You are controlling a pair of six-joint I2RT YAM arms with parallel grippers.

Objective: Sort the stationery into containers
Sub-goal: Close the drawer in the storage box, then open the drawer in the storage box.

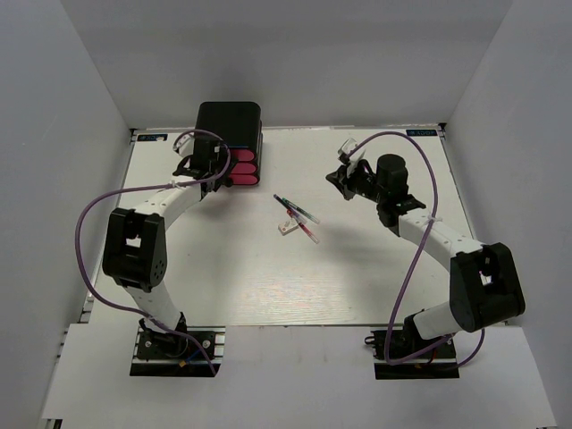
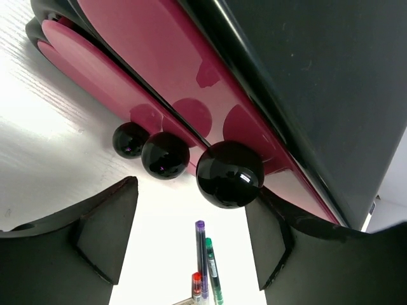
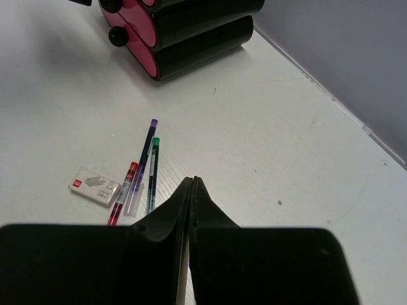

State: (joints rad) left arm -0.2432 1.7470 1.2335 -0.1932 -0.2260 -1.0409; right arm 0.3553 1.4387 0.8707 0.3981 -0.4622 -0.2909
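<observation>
White table (image 1: 357, 268), grey walls (image 1: 268, 54). Left gripper (image 2: 191, 210) spread wide, fingers (image 2: 102, 235) either side of nearest knob (image 2: 229, 175) on pink drawers (image 2: 159, 57). Right gripper (image 3: 192, 190) pinched shut, empty, near pens (image 3: 144, 162) and white block (image 3: 94, 185) lying mid-table.

Three pens (image 3: 143, 165), one white block (image 3: 95, 186), three pink drawers (image 2: 146, 51), three knobs (image 2: 229, 174).

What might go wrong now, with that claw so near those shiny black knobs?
The open left claw faces three round, glossy knobs set close together; it may slip off or catch the wrong one. Pulling might drag the whole black cabinet rather than slide a pink drawer out. The pens lie bunched beside a white box, so picking one may scatter the rest.
</observation>
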